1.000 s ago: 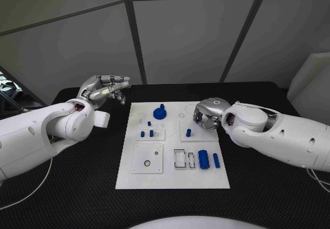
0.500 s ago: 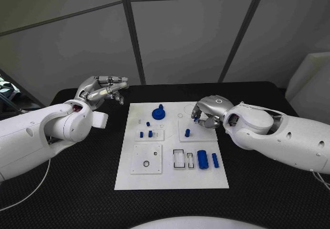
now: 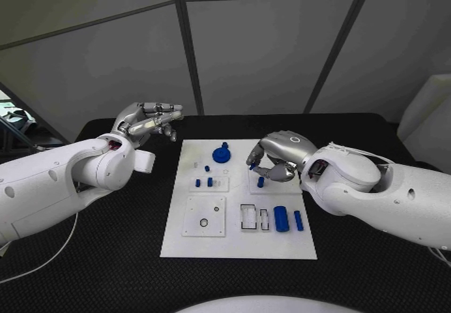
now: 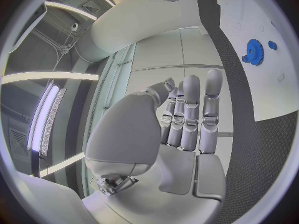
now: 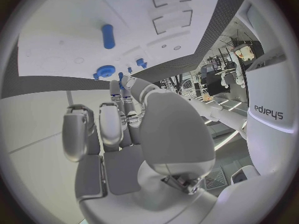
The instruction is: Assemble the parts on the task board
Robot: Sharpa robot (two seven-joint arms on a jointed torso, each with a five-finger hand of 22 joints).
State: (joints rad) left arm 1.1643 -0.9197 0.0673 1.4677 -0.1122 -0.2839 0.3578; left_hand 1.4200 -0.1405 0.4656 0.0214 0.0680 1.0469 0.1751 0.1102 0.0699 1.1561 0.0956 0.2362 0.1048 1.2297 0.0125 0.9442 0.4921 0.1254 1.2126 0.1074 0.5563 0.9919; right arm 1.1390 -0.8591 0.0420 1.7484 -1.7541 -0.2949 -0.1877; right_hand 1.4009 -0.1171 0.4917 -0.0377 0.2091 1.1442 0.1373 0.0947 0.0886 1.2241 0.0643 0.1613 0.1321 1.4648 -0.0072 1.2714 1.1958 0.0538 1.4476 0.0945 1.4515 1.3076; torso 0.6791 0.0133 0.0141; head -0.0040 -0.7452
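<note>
Silver left hand [image 3: 150, 120] raised beyond task board [image 3: 240, 242] far-left corner, fingers apart, holding nothing. White board mid-table; blue gear [image 3: 221, 154] near far edge, small pegs [image 3: 210, 182] in left block, blue cylinder [image 3: 281, 218] and thin pin [image 3: 298, 220] beside rectangular slots. Right hand [image 3: 270, 158] over right block, fingers curled above upright peg [image 3: 261, 182]; small blue peg pinched in fingertips. Since a second ago, right hand has shifted toward board centre.

even, soft light fills the head view; the white task board [image 3: 240, 241] is bright against the matte black tabletop [image 3: 376, 261], with faint shadows. both wrist views bend straight edges strongly inside dark circular frames. glowing ceiling strips [image 4: 47, 117] glare at the left.
</note>
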